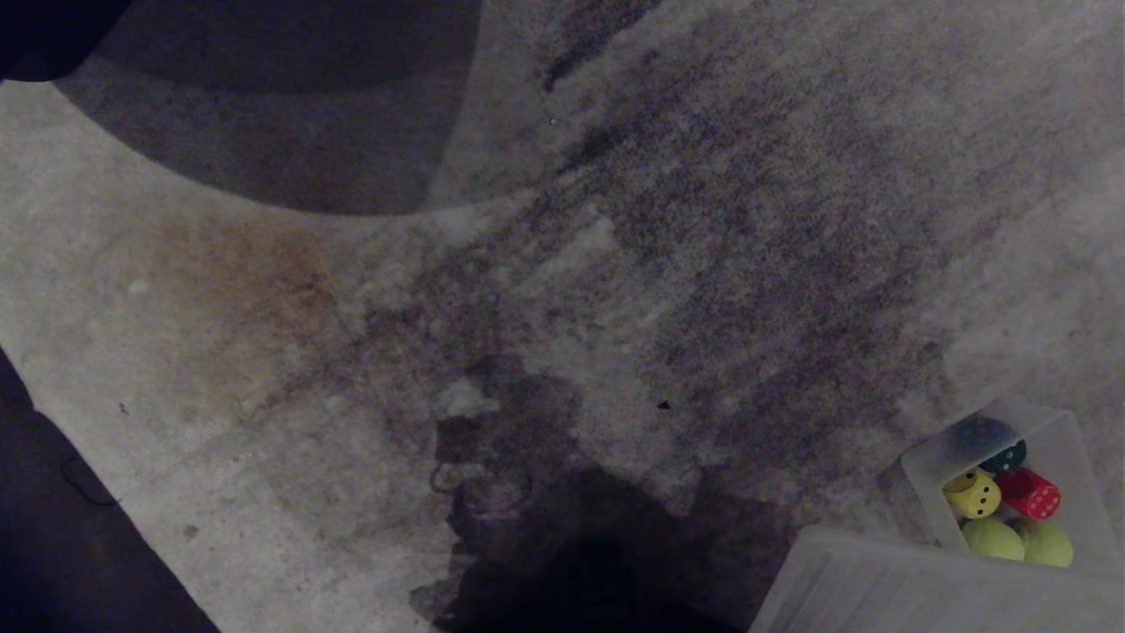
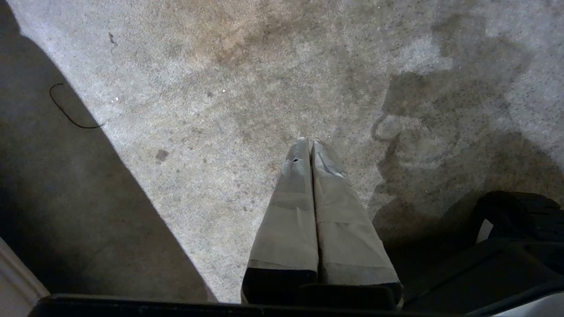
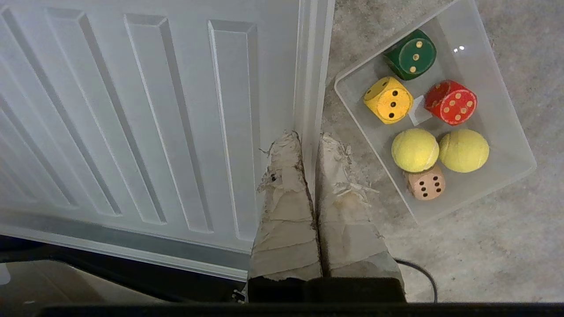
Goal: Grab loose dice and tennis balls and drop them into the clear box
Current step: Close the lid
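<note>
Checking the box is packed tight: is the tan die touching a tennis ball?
Touching: the right wrist view shows the tan die pressed against the nearer tennis ball, no gap.

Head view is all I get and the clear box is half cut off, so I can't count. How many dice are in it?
Observer: Four dice lie in the clear box: green, yellow, red, tan.
Operator: Tennis balls?
Observer: Both tennis balls are inside, touching.
Operator: Right gripper?
Observer: The right gripper is empty, jaws shut, over the ribbed panel's edge beside the box.
Operator: Left?
Observer: The left gripper is shut above bare concrete.
</note>
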Tool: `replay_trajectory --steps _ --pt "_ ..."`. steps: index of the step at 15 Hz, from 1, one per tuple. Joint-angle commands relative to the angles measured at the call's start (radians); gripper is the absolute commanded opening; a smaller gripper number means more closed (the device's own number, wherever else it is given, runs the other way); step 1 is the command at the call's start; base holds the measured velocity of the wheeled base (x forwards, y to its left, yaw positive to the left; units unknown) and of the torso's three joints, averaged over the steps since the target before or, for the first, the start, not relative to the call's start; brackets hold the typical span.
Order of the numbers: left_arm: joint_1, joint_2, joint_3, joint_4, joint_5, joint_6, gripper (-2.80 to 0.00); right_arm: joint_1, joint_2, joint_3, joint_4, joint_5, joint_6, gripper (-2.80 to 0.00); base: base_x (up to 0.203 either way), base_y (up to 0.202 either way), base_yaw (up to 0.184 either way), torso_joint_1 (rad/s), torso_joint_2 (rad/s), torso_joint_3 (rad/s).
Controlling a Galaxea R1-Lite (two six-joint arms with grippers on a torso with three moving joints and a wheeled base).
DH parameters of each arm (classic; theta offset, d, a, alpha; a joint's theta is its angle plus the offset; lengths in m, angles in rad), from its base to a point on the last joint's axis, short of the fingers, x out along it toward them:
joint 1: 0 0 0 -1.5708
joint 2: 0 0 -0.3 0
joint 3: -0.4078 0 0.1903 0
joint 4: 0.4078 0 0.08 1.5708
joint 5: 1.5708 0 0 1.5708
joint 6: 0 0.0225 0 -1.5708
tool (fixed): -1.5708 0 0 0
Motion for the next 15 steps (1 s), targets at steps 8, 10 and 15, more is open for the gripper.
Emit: replay_trajectory --steps 8,10,15 --pt "0.0 0.001 0.002 0.0 0.0 0.002 -2.8 0.0 0.003 0.0 0.001 -0.001 0.002 -2.8 -0.105 0.0 -0.001 0.002 0.0 0.003" --pt "0.0 0.001 0.002 0.0 0.0 0.0 -2.8 0.0 0.003 0.0 0.001 -0.001 0.001 -2.8 -0.184 0.0 0.002 -0.001 0.0 0.001" --pt "0.0 0.001 0.002 0.0 0.0 0.0 -2.8 0.0 0.003 0.0 0.001 -0.001 0.004 -2.8 -0.074 0.0 -0.001 0.002 0.0 0.002"
